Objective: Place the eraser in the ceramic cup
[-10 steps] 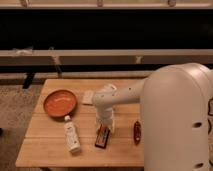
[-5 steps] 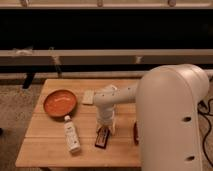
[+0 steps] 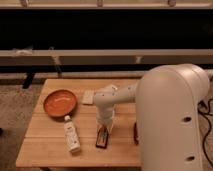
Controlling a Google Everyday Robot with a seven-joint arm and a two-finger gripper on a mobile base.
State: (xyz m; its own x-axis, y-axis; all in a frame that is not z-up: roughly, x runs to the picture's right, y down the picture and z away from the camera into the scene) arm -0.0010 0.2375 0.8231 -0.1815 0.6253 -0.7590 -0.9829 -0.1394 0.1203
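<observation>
The eraser (image 3: 102, 137), a dark block with an orange-red stripe, lies on the wooden table (image 3: 45, 150) near its front edge. My gripper (image 3: 105, 124) points down from the white arm (image 3: 117, 96), right above the eraser's far end. The white ceramic cup does not show clearly. The arm's wrist covers the spot just behind the eraser, so I cannot tell whether the cup stands there.
An orange plate (image 3: 60, 102) sits at the table's left. A white labelled bottle (image 3: 72, 138) lies in front of it. A flat beige pad (image 3: 88, 96) lies behind the arm. A reddish-brown pointed object (image 3: 135, 134) lies at the right, by my large white body (image 3: 175, 120).
My white body has come to fill a little more of the right side. The gripper stays over the eraser's far end, and the eraser has turned slightly.
</observation>
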